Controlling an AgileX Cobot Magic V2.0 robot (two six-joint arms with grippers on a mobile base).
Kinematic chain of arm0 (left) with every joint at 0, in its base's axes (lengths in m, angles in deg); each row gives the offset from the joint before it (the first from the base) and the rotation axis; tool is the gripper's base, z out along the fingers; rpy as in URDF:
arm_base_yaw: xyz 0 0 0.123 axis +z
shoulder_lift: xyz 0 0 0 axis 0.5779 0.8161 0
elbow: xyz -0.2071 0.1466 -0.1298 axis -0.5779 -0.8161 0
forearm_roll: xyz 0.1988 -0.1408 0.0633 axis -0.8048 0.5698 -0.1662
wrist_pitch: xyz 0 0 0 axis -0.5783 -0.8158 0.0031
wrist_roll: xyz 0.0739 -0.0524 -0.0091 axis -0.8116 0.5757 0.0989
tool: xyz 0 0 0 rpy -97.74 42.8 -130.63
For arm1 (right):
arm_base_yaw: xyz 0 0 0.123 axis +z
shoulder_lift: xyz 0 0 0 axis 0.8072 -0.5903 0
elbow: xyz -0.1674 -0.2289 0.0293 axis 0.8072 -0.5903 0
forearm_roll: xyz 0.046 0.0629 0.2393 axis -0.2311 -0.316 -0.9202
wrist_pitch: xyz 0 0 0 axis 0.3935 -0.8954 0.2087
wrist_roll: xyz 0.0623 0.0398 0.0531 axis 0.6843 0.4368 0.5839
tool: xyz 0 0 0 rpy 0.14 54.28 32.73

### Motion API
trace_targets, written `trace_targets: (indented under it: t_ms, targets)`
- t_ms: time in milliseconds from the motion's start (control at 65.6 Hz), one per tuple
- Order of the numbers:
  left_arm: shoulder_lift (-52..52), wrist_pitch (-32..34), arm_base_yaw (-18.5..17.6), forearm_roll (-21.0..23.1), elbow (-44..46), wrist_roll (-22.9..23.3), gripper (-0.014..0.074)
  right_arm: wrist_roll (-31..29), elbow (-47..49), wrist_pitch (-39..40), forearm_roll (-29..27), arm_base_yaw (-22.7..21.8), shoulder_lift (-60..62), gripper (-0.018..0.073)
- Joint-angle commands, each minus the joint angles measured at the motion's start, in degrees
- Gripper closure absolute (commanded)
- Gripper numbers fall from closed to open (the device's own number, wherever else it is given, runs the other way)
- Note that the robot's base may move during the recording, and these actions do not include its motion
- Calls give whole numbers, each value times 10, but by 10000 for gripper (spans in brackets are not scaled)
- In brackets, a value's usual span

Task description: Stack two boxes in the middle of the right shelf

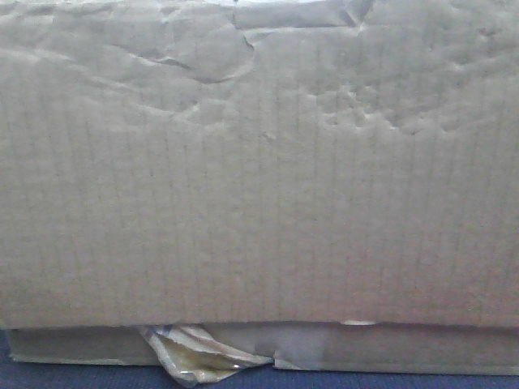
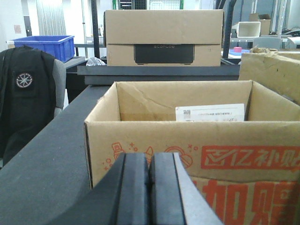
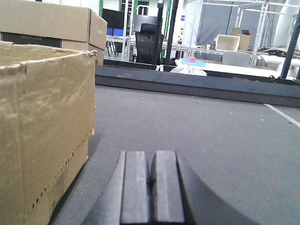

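Note:
A tall brown cardboard box with a creased, dented face fills the front view. It rests on a flatter box whose yellowish tape peels away. The right wrist view shows a dented cardboard box to the left of my right gripper, which is shut on nothing just above the grey tabletop. My left gripper is shut and empty, close in front of an open box with red print. The right shelf middle is out of view.
A closed box with a black label stands on a dark ledge behind the open box. A blue bin and a chair with a black jacket are at the left. A raised dark edge borders the tabletop's far side.

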Motion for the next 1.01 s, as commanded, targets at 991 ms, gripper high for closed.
trace_targets:
  t_ms: [991]
  targets:
    - [435, -279, 6, 68, 420, 3, 689, 1, 1, 13, 3, -1, 2, 728]
